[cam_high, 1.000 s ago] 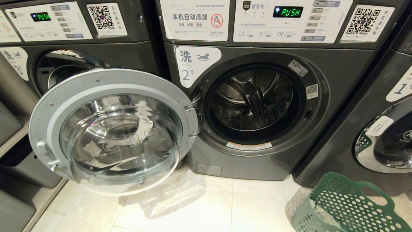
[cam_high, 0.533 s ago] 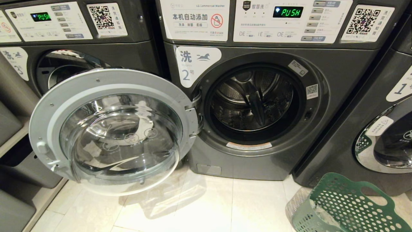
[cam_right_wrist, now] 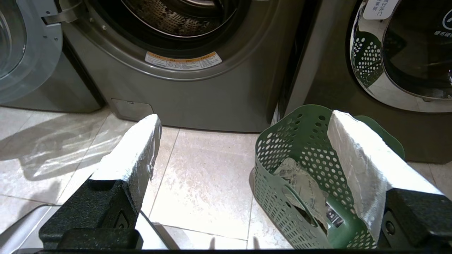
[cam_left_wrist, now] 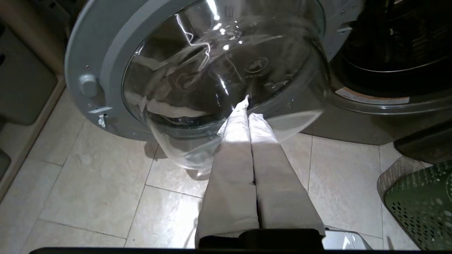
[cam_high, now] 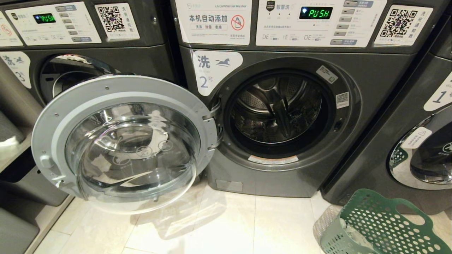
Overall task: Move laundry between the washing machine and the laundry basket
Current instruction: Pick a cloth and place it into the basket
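The left gripper (cam_left_wrist: 249, 113) is being held pressed shut, with nothing between its fingers, just before the glass bowl of the open door (cam_left_wrist: 197, 81), above the floor (cam_left_wrist: 88, 197). The right gripper (cam_right_wrist: 243, 141) is being kept spread wide and empty, low over the tiles, with one finger (cam_right_wrist: 360, 158) showing in front of the basket (cam_right_wrist: 282, 155). A knock against the door is being risked, judging by how near the left fingertips are to the glass; a swing toward the washer (cam_high: 282, 116) could push the door round or scrape it. The laundry (cam_right_wrist: 300, 187) is being held in the basket, crumpled at its bottom, to the right of the washer. The drum (cam_high: 275, 113) is being shown bare, with no cloth to be made out inside, so the loading is judged not yet begun
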